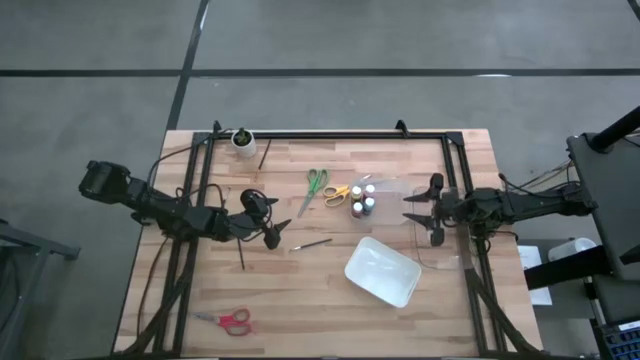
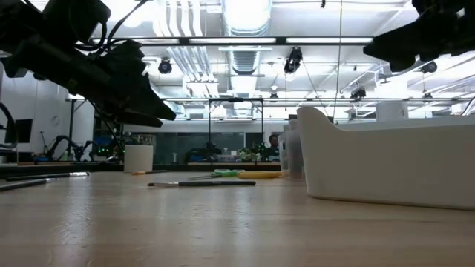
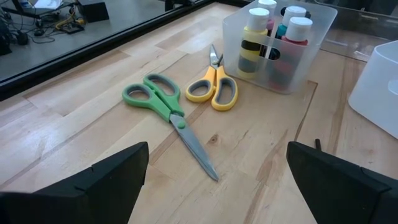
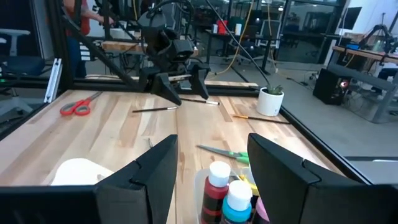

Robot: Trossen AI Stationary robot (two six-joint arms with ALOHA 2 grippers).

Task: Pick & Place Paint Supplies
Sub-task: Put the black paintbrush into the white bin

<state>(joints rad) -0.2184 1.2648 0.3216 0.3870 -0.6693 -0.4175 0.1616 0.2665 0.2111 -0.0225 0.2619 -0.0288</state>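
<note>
We count three scissors: green (image 1: 316, 184), yellow (image 1: 337, 193) and red (image 1: 231, 320). Paint bottles (image 1: 363, 201) sit in one clear bin (image 3: 297, 59); we make out about four caps, though they crowd together. Brushes: three for certain (image 1: 311, 243) (image 1: 264, 153) (image 1: 241, 258). One white tray (image 1: 383, 270), one small cup (image 1: 243, 139), two arms.

From above, my paint bottles (image 1: 363, 203) sit in a clear bin (image 1: 385, 196) whose walls barely show, and I can't separate their colours there. In my right wrist view the red bottle (image 4: 215, 190) and teal bottle (image 4: 237, 202) are cut off by the frame's lower edge. In my low view the white tray (image 2: 386, 159) runs off the right edge, and the brush (image 2: 200, 183) is too thin to tell tip from handle.
</note>
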